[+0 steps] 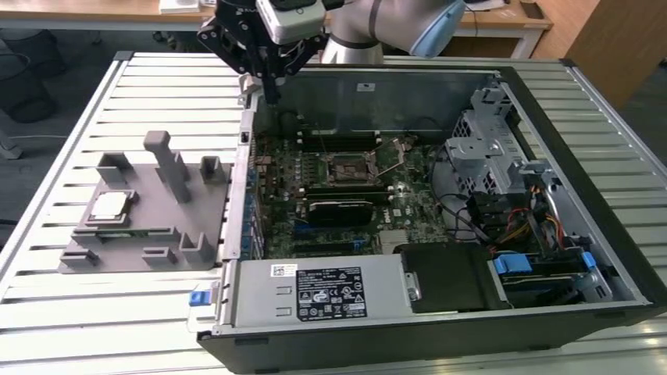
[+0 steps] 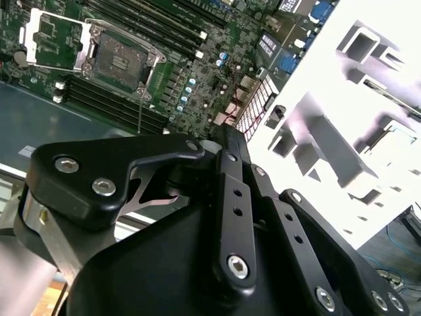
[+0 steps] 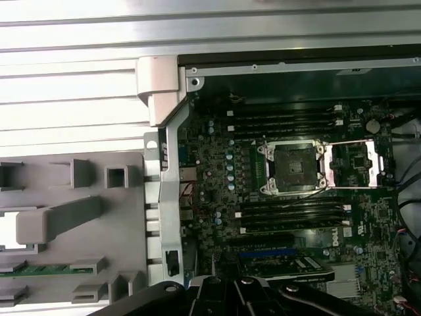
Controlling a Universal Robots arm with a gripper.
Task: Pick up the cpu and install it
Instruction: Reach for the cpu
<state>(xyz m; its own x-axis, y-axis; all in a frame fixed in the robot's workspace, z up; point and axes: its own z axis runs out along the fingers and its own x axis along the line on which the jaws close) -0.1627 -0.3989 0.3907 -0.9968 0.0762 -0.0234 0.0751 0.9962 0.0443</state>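
The task is standing at its very start, judging by how things are lying: the cpu (image 1: 109, 206) is resting flat, silvery top up, in its seat on the grey plastic fixture (image 1: 156, 238), which is sitting on the slatted metal table (image 1: 62, 312) just beside the open computer case (image 1: 417, 86), on the exterior view's left. Nothing is touching the chip. The gripper (image 1: 273, 95) is hanging above the far corner of the case, over the edge nearest the fixture, well apart from the cpu and pointing downward; its fingers are appearing pressed together and are pinching nothing. Inside the case, the motherboard (image 3: 217, 164) is lying exposed, and in both wrist views the cpu socket (image 3: 293, 168) is showing empty, with its metal load plate (image 3: 358, 164) swung open to one side, so the seat is looking ready to receive the chip. So the pick is not yet made, and the carry across to the socket, the placing and the seating are all remaining to be done, as far as these views are showing
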